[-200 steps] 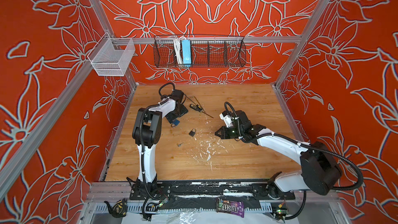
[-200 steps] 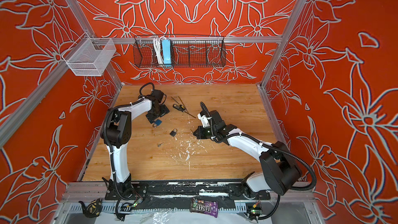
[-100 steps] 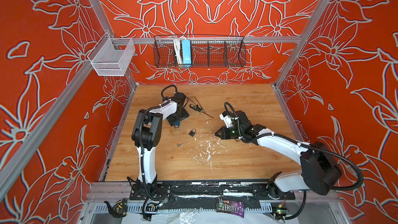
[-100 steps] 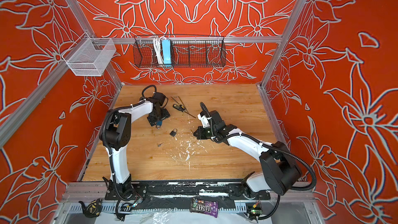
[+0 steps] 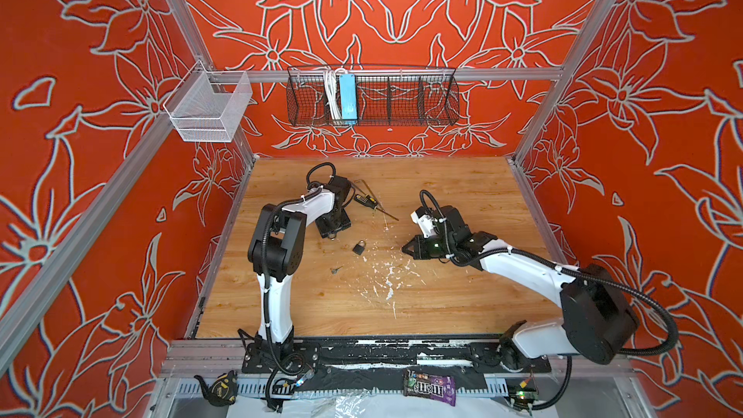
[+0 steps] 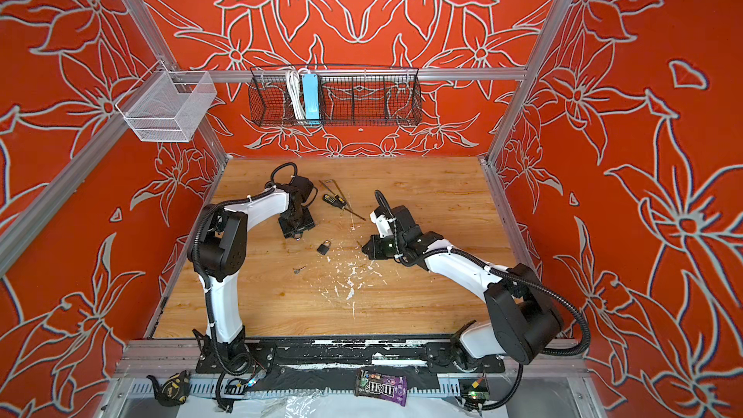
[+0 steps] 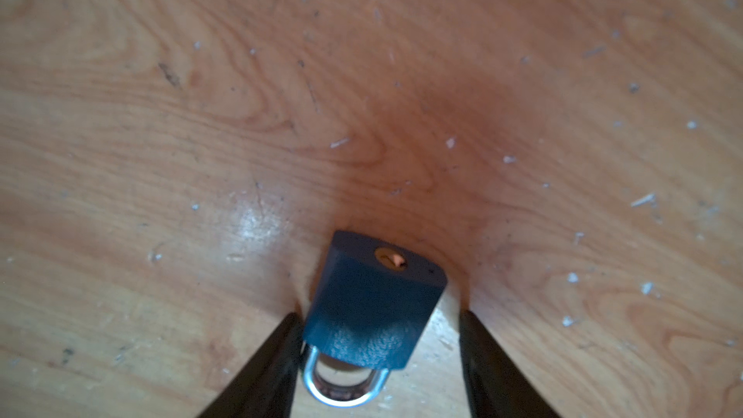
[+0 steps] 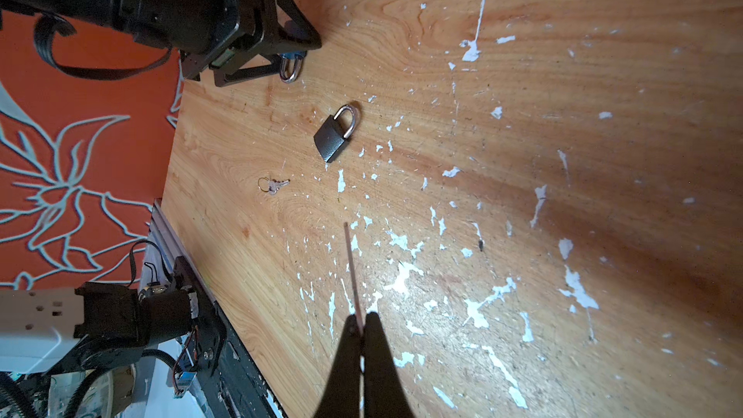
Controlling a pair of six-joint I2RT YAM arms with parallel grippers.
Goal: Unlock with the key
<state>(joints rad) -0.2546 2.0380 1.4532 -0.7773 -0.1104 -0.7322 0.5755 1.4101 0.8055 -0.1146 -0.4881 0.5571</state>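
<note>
While the key [image 8: 273, 185] lies loose on the table [image 8: 522, 154], nearest the arm bases and touched by neither gripper, the step in hand is judged to be securing a lock.

1. Grey padlock [image 8: 335, 136]: flat on the table just beyond the key and apart from it. Its hoop looks shut.
2. Right gripper [image 8: 364, 317]: jaws pressed together, pinching a thin stick [image 8: 352, 267] that juts forward. It is off to one side of the grey padlock, not touching it.
3. Left gripper [image 7: 378, 314]: jaws spread astride the blue padlock [image 7: 374, 299]. One jaw touches its side and the other shows a gap. The keyhole end points away from the wrist, the hoop toward it.
   Handling: centre before closing, or the touching jaw may shove the lock askew. Clamp the flat sides of the body, never the hoop. Leave the keyhole clear. Grip firmly, since smooth metal is likely to twist when a key turns.
4. Screwdriver [image 5: 364, 199]: farthest back, not needed.
</note>
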